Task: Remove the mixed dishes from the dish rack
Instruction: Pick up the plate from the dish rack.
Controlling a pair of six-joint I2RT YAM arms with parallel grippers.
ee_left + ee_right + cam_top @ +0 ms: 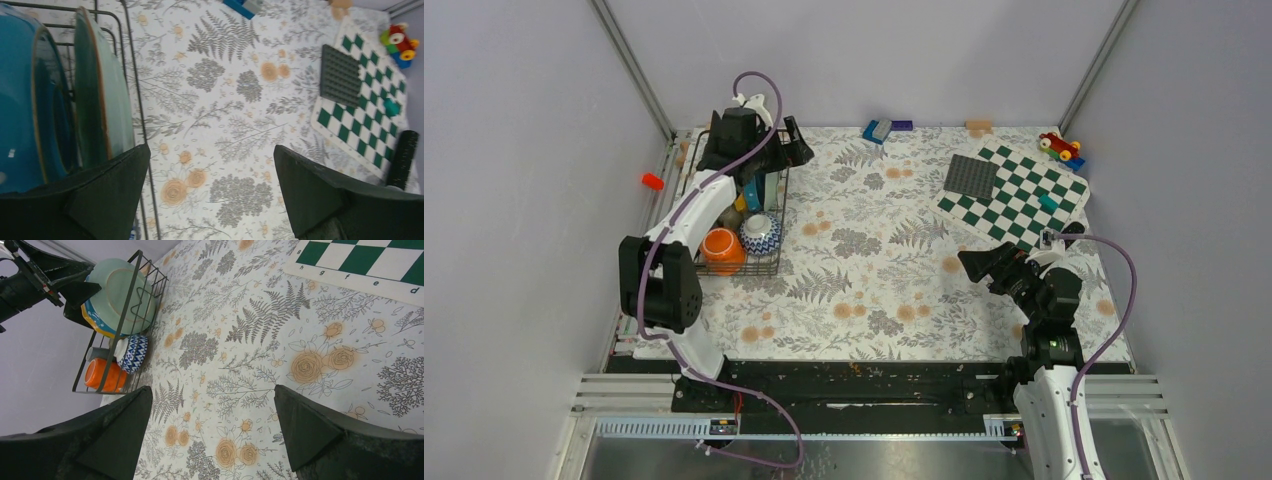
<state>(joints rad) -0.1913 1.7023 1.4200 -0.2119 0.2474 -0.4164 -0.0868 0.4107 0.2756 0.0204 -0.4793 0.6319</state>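
The dish rack (771,262), a dark wire basket, stands at the table's left. It holds upright plates (754,192), an orange mug (721,247) and a blue-white patterned bowl (761,234). My left gripper (799,143) is open and empty above the rack's far right corner. In the left wrist view (210,170) a blue plate (25,100) and a green plate (105,95) stand just left of its left finger, behind the rack wire (131,75). My right gripper (984,258) is open and empty at the right, far from the rack (129,290). Its wrist view (210,415) shows the pale green plate (117,295), bowl (131,352) and mug (100,374).
A green-white chequered board (1024,205) with a dark studded square (971,177) lies at the back right. A colourful toy (1059,147) and blue blocks (879,130) sit along the far edge. A small orange object (653,181) lies left of the rack.
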